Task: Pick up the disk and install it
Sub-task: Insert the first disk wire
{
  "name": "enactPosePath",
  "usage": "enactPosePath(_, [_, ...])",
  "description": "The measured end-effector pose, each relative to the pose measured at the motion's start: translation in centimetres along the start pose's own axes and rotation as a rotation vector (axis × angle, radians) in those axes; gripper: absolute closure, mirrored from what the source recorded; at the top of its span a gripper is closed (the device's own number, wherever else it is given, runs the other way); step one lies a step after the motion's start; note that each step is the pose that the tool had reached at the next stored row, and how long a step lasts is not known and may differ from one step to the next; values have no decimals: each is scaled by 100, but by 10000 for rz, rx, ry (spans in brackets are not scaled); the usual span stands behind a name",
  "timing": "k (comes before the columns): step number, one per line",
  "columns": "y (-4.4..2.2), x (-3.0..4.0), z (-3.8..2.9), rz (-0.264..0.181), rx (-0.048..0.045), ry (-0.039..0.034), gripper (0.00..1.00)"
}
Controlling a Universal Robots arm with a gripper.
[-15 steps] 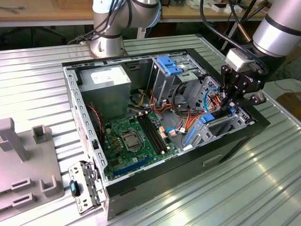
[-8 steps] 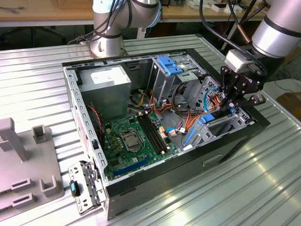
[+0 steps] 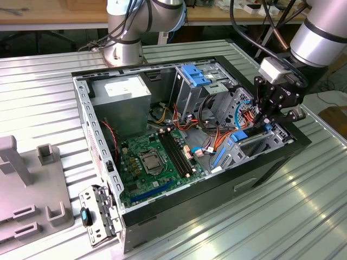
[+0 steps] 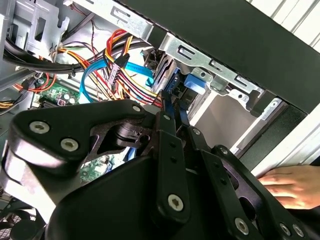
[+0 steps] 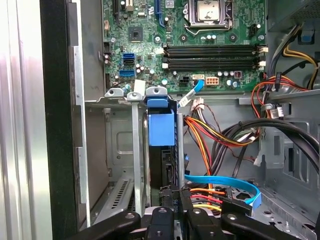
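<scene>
Disk (image 5: 161,127) stands edge-on, partly slid into the drive cage (image 5: 120,145) at the case's four o'clock corner, tool (image 3: 265,120) closed on its rear edge, seating unfinished.

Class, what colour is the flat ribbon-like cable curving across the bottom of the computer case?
Light blue. The flat cable shows best in the first wrist view.
</scene>
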State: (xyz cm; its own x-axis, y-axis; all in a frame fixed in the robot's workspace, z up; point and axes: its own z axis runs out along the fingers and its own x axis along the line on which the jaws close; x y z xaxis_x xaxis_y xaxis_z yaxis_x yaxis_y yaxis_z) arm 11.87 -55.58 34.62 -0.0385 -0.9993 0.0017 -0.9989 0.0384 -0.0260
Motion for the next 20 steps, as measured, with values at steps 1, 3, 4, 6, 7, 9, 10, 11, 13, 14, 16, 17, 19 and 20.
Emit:
enactPosePath(1, [-3, 0, -22, -1, -1, 11, 83])
enactPosePath(3, [-7, 1, -33, -13, -1, 9, 83])
enactPosePath(4, [-7, 5, -33, -82, -1, 9, 83])
enactPosePath(6, [-8, 23, -32, -111, -2, 8, 83])
enactPosePath(7, [-8, 29, -31, -114, -2, 7, 83])
enactPosePath(9, [-8, 44, -31, -120, -2, 7, 83])
enactPosePath(10, [-8, 44, -29, -121, -2, 6, 83])
enactPosePath(11, [-8, 44, -29, -122, -1, 8, 83])
enactPosePath(13, [-8, 45, -22, -123, -2, 6, 83])
enactPosePath(14, [-4, 45, -17, -154, -1, 6, 83])
enactPosePath(16, [-2, 45, -11, -192, -1, 5, 83])
enactPosePath(17, [-1, 45, -7, -194, -2, 5, 83])
enactPosePath(19, [1, 44, -3, -194, -1, 4, 83])
enactPosePath(20, [3, 43, 0, -194, -1, 2, 83])
